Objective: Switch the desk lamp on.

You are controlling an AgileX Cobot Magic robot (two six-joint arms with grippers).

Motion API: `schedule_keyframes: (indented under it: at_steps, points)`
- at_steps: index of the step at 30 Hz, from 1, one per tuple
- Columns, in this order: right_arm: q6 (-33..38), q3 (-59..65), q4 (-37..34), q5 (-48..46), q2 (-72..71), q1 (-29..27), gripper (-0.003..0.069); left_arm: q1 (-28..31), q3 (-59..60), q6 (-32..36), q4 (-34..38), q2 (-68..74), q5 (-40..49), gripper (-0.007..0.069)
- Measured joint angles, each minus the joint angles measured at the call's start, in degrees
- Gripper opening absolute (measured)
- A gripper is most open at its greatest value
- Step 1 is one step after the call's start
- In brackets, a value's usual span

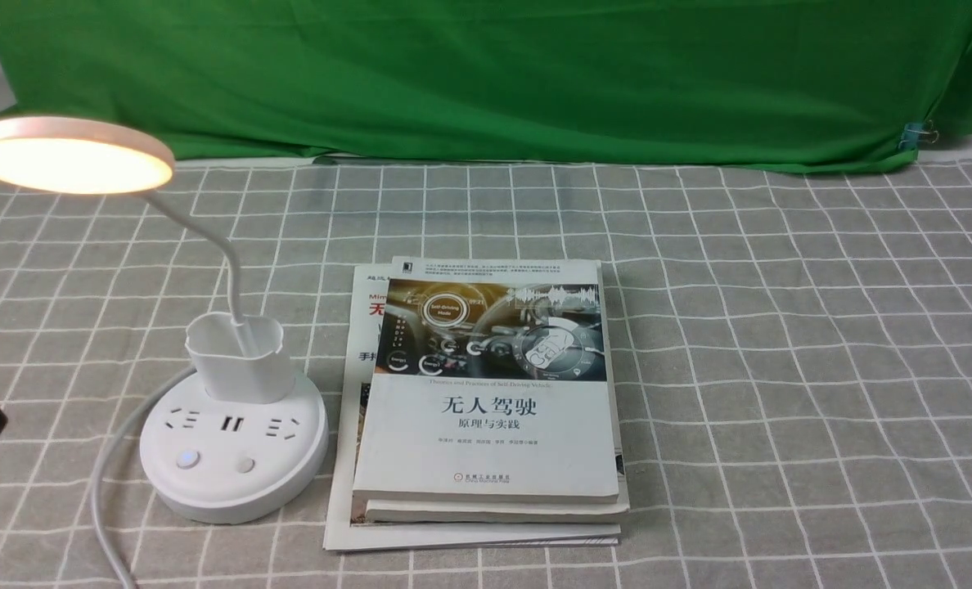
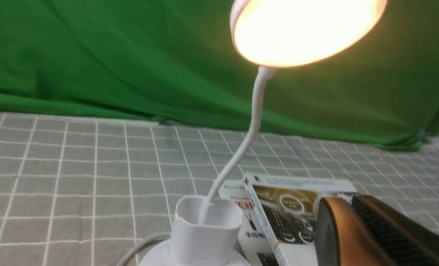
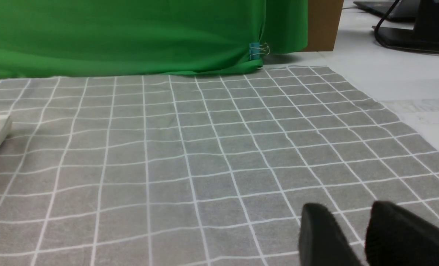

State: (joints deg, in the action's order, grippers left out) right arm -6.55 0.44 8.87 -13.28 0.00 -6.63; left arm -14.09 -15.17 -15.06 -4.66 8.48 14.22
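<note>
While the left gripper's fingers press together and the right gripper's stand spread, the desk lamp glows, its base at nine o'clock from the stacked books, front view, head towards eleven.

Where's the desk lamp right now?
In the front view, the desk lamp stands on the robot's left side of the table, just left of the stacked books.
</note>
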Motion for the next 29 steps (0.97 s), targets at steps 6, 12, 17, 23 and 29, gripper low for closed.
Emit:
schedule_keyframes:
  at_steps: [6,12,17,23,29]
  points:
    - [0.0,0.0,0.0,0.0,0.0,0.0,0.0245,4.6,8.3,0.0,1.0,-7.7,-2.0,0.0019]
    - [0.0,0.0,0.0,0.0,0.0,0.0,0.0245,4.9,15.3,0.0,0.8,-8.5,-2.0,0.0019]
    - [0.0,0.0,0.0,0.0,0.0,0.0,0.0245,5.0,15.6,0.0,0.5,-8.6,-1.4,0.0019]
    - [0.0,0.0,0.0,0.0,0.0,0.0,0.0245,5.0,15.6,0.1,0.3,-8.6,-1.4,0.0019]
    - [0.0,0.0,0.0,0.0,0.0,0.0,0.0245,5.0,15.6,2.1,0.2,-8.6,-1.4,0.0019]
